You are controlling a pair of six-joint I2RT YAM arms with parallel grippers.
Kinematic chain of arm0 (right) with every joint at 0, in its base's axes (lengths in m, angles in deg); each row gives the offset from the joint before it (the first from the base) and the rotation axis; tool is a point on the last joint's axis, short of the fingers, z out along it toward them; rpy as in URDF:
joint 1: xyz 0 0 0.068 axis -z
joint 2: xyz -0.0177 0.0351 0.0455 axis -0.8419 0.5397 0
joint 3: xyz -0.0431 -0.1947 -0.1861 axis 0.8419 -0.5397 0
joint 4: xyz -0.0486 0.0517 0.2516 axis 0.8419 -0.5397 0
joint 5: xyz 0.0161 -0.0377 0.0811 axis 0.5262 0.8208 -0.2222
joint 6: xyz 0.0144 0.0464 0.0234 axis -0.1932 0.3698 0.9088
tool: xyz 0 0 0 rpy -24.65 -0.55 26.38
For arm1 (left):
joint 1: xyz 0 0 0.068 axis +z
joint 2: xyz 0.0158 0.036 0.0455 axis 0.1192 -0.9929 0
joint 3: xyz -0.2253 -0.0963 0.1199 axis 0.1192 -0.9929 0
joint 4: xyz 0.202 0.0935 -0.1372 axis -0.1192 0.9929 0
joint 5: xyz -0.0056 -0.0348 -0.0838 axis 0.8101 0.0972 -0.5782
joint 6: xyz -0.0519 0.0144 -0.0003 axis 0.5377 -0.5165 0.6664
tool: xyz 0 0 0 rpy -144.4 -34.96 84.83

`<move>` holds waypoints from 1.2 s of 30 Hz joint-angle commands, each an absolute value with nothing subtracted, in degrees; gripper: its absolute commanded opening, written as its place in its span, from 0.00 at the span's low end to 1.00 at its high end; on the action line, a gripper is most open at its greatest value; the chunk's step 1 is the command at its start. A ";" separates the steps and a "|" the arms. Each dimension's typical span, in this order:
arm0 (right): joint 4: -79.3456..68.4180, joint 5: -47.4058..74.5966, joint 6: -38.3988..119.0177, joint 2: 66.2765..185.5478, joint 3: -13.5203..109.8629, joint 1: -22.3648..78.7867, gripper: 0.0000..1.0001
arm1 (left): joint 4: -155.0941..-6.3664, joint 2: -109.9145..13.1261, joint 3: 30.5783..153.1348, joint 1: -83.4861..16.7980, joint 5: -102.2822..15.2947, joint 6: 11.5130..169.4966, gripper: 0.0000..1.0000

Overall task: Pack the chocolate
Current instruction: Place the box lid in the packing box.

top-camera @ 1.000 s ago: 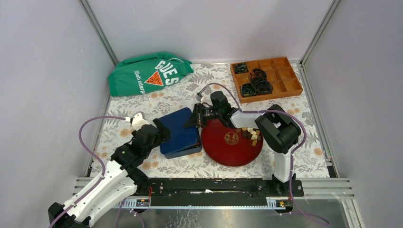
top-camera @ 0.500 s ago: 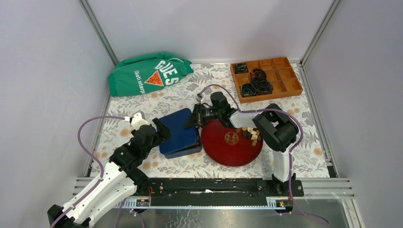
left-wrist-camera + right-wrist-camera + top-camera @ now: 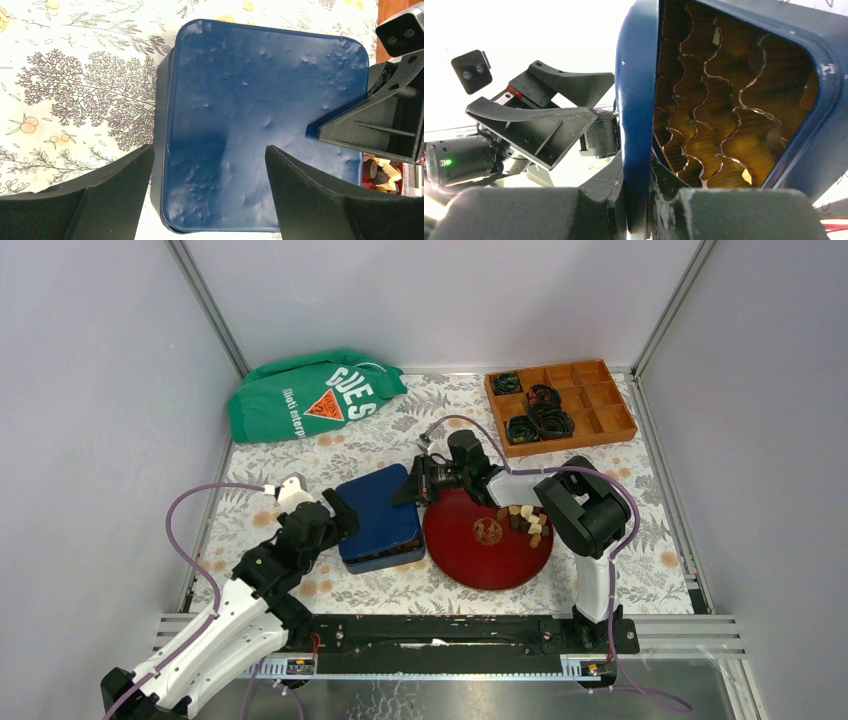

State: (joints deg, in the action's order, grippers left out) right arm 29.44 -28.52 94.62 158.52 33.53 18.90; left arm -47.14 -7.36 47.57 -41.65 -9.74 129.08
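The chocolate (image 3: 524, 520) lies as several small brown and cream pieces on the right part of the red plate (image 3: 480, 562); a few chocolate pieces (image 3: 382, 171) show past the box. A dark blue box (image 3: 378, 515) lies just left of the plate, blue side up. My right gripper (image 3: 416, 486) is shut on its far right rim. In the right wrist view the rim of the blue box (image 3: 636, 100) is pinched in the right gripper (image 3: 640, 200), and a gold wavy insert (image 3: 719, 115) shows inside. My left gripper (image 3: 336, 520) hovers open over the box's left part (image 3: 260, 100), its jaws (image 3: 209, 155) apart from it.
A green cloth bag (image 3: 315, 395) lies at the back left. An orange divided tray (image 3: 606, 400) with black coiled cables (image 3: 540, 415) stands at the back right. Frame rails and grey walls border the floral mat (image 3: 640, 570).
My right gripper has shifted slightly to the right with the box's rim in it, and the box has followed a little. The left arm has barely moved.
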 commanded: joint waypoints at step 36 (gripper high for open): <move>29.43 -33.12 91.62 160.27 35.37 19.68 0.11 | -51.72 -10.46 45.15 -41.30 -9.46 131.05 0.79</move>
